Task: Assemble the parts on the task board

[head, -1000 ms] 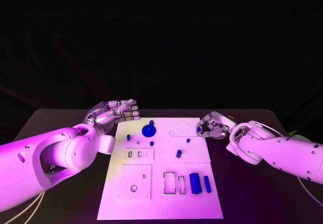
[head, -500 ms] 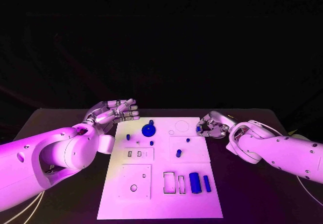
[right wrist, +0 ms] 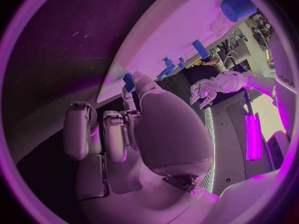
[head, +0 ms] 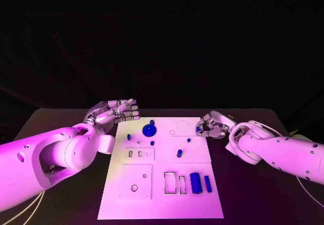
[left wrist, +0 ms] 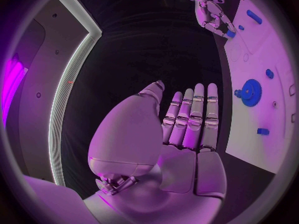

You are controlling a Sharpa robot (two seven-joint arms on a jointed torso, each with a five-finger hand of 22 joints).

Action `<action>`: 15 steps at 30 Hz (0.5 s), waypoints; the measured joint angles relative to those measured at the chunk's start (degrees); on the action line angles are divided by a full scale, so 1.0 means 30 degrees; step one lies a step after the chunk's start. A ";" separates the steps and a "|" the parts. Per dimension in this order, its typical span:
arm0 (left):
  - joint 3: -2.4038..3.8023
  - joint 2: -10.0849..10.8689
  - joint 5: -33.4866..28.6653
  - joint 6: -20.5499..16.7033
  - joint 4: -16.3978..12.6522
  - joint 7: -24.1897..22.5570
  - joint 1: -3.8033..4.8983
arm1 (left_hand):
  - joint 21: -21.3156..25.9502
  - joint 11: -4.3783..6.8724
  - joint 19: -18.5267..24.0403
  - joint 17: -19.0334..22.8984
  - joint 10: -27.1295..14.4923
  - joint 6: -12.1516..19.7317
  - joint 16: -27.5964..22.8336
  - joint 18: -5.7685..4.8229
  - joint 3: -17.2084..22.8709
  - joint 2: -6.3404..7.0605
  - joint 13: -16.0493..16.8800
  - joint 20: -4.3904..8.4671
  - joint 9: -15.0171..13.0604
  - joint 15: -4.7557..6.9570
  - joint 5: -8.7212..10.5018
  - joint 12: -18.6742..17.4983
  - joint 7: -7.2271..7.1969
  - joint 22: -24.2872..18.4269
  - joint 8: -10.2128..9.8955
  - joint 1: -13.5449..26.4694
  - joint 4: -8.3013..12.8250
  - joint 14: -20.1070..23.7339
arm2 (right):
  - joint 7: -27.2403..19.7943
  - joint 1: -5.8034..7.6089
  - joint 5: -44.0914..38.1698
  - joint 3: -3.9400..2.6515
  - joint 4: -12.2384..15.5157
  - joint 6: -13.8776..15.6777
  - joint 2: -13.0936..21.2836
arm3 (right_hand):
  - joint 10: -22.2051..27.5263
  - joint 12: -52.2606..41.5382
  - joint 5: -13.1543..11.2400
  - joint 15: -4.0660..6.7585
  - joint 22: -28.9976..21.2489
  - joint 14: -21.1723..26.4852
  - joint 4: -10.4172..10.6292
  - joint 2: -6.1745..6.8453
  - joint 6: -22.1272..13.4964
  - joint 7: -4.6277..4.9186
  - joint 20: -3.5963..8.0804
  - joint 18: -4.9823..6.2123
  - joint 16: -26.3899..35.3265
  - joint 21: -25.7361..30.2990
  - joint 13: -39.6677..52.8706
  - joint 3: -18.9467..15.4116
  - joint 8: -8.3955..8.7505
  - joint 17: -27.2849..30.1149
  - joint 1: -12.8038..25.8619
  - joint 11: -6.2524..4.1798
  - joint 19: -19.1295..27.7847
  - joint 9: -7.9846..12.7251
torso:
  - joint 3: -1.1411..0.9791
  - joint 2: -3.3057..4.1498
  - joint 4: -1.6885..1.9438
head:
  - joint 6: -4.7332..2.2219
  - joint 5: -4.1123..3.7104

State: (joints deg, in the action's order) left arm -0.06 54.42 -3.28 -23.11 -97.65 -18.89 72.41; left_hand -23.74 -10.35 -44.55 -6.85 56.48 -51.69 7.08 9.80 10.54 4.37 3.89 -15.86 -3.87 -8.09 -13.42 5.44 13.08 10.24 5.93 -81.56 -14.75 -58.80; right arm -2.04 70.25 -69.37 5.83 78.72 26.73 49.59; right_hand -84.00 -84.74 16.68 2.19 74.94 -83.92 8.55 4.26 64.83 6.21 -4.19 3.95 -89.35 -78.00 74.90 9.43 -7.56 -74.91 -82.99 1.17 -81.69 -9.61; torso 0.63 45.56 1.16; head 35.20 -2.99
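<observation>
Here, at the task board (head: 162, 201)'s far right edge, the right hand (head: 212, 126) pinches a small blue part (head: 199, 129); the left hand (head: 114, 112), off its far left corner, hovers with fingers (left wrist: 198, 114) extended, empty.

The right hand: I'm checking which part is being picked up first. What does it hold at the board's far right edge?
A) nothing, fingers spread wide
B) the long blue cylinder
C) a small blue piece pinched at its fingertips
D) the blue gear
C: the right hand pinches a small blue piece at its fingertips by the task board edge, while the blue gear and the long blue cylinder lie on the board.
</observation>
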 measured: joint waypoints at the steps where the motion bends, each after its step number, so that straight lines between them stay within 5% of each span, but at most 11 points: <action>1: 0.0000 0.0001 0.0000 0.0001 0.0008 0.0002 0.0000 | 0.0000 0.0000 0.0000 0.0001 0.0000 0.0000 -0.0001 -0.0001 0.0000 0.0000 0.0000 0.0000 0.0000 0.0000 0.0000 0.0000 0.0000 0.0000 0.0000 0.0000 0.0000 0.0000 | 0.0008 0.0000 0.0001 -0.0003 0.0097 0.0103 0.0022 | 0.0000 0.0000 0.0083 0.0102 0.0000 -0.0035 0.0001 -0.0042 0.0000 0.0000 0.0044 0.0001 0.0000 0.0000 0.0000 -0.0001 0.0000 -0.0001 0.0049 0.0000 -0.0043 0.0000 | 0.0000 -0.0004 -0.0002 | 0.0000 0.0000; 15: -0.0010 -0.0093 0.0000 0.0022 0.0369 0.0045 0.0000 | 0.0000 0.0000 0.0000 0.0003 0.0000 0.0000 0.0000 -0.0002 0.0000 0.0000 0.0000 0.0000 0.0000 0.0000 0.0000 0.0000 -0.0001 0.0000 0.0000 0.0000 0.0000 0.0000 | 0.1668 0.0778 -0.0833 -0.0125 0.3213 0.0911 -0.0150 | -0.0012 -0.0076 0.1358 0.0165 -0.0004 0.0030 0.0193 -0.0007 -0.0002 -0.0002 0.0239 -0.0001 -0.0073 -0.0352 0.0016 -0.0031 -0.0151 0.0001 0.0777 -0.0122 -0.0238 -0.0006 | 0.0042 -0.0110 0.0011 | 0.0152 0.0194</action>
State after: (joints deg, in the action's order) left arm -0.09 54.14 -3.28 -23.05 -96.55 -18.76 72.41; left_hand -23.74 -10.35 -44.55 -6.84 56.48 -51.69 7.08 9.79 10.54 4.37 3.89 -15.86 -3.87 -8.09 -13.42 5.44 13.07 10.24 5.93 -81.56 -14.76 -58.80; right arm 2.96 72.59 -71.87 5.45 88.35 29.46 49.14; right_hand -84.04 -84.97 20.76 2.68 74.93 -83.83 9.13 4.24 64.82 6.20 -3.47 3.95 -89.57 -79.05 74.95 9.34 -8.01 -74.90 -80.66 0.81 -82.40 -9.63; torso 0.75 45.23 1.20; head 35.66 -2.41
